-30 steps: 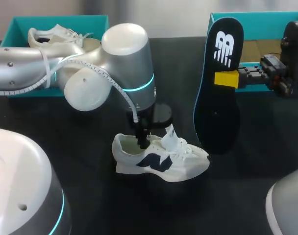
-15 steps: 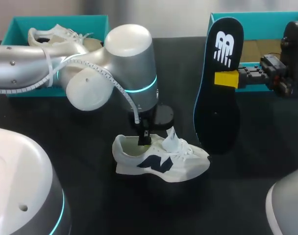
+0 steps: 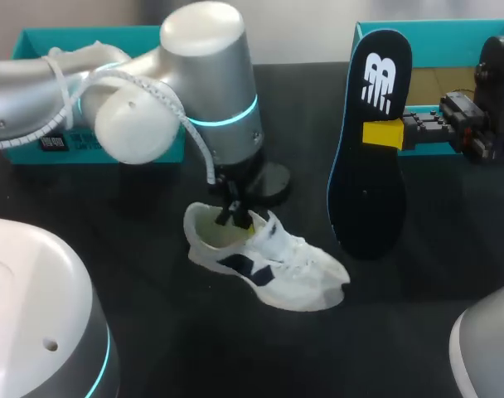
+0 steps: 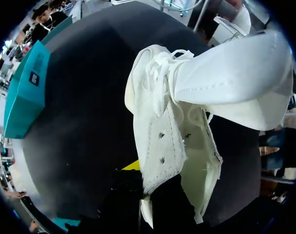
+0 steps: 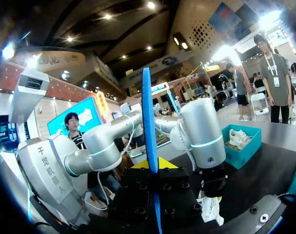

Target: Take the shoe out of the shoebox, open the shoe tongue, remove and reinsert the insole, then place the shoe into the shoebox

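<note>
Handling: shoe light, soft mesh, collar likely deforms; left tool clenched on collar wall, one finger inside. insole thin, floppy; right tool grasps its edge, upright.

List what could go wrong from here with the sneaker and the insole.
1. The left hand pinches the white mesh sneaker only by its thin collar wall, so the shoe may slip or twist free.
2. The right hand holds the long dark navy foam insole upright at one spot. It could flex and miss the opening, which the left hand partly blocks.
</note>
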### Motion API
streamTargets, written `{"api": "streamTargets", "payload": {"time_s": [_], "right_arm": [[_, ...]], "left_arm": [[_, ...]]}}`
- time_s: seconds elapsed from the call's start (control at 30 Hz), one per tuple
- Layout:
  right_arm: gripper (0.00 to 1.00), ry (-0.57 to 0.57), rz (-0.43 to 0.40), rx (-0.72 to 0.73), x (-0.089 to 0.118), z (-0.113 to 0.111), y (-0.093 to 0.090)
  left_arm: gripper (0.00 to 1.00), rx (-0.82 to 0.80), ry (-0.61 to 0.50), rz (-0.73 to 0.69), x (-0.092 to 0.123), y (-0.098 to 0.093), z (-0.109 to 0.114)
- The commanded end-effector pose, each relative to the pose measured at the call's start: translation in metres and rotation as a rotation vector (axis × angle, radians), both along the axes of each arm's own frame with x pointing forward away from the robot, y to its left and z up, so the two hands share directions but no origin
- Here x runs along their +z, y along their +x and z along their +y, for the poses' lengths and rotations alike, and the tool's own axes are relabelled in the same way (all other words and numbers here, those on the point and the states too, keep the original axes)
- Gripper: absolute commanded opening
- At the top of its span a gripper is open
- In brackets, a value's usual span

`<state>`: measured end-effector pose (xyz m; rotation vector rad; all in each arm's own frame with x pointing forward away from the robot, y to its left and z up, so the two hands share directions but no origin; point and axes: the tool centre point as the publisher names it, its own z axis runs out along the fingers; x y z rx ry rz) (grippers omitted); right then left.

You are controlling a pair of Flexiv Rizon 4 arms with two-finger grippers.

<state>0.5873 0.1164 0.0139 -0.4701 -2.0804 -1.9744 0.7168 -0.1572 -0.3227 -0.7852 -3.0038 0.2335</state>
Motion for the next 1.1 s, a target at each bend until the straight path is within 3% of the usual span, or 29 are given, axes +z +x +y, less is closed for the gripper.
{"api": "streamTargets", "payload": {"time_s": [0.03,0.3,0.8,1.1], "right_arm": [[0.0,-0.003,0.002,0.003,0.001,0.002,0.003],[0.0,-0.003,0.002,0.003,0.001,0.002,0.003],[0.0,-0.003,0.002,0.003,0.001,0.002,0.003],[0.0,-0.003,0.002,0.003,0.001,0.002,0.003]], "left_arm": [[0.0,-0.352,-0.03,-0.108,0.029,-0.006,0.012],[0.0,-0.837,-0.077,-0.155,0.039,-0.014,0.012],[0.0,-0.858,-0.077,-0.162,0.039,-0.014,0.01],[0.0,-1.033,-0.108,-0.167,0.03,-0.038,-0.009]]}}
